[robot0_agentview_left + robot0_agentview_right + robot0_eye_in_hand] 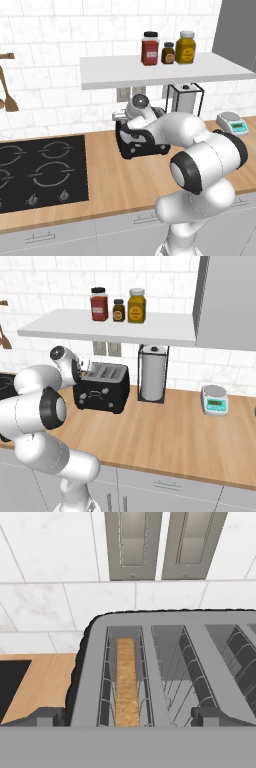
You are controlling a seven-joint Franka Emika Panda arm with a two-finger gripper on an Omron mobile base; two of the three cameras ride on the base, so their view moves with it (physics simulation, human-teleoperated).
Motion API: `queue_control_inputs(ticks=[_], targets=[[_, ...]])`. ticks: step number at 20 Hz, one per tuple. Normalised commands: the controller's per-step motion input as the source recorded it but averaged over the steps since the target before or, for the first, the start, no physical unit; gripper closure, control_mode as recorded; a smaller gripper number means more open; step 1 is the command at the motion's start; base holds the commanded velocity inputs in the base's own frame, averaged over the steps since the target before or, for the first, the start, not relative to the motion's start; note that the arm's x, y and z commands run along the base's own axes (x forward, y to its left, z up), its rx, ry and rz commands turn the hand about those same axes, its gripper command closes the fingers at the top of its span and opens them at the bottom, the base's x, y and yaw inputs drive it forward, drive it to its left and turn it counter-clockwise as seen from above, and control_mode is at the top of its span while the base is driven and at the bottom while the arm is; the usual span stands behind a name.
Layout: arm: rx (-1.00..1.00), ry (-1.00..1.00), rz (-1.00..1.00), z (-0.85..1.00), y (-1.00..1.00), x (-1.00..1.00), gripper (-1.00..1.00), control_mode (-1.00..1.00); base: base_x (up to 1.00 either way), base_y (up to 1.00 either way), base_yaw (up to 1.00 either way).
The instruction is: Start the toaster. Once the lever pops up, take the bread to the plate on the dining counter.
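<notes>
The wooden tabletop carries one black toaster near its back edge, against the tiled wall, beside the hob. The claw hangs just above the toaster's top, spread fully wide and holding nothing, its two fingertips clear of the slots. One bread slice stands on edge in the left slot, its long axis running along the slot toward the wall.
</notes>
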Motion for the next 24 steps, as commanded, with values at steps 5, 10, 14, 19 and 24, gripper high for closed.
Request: queue_control_inputs(ticks=[5, 10, 14, 19, 24], targets=[[0.0, 0.0, 0.0, 0.0, 0.0, 0.0, -1.0, -1.0, 0.0, 0.0, 0.0], [0.0, 0.0, 0.0, 0.0, 0.0, 0.0, -1.0, -1.0, 0.0, 0.0, 0.0], [0.0, 0.0, 0.0, 0.0, 0.0, 0.0, -1.0, -1.0, 0.0, 0.0, 0.0], [0.0, 0.0, 0.0, 0.0, 0.0, 0.0, -1.0, -1.0, 0.0, 0.0, 0.0], [0.0, 0.0, 0.0, 0.0, 0.0, 0.0, -1.0, -1.0, 0.0, 0.0, 0.0]])
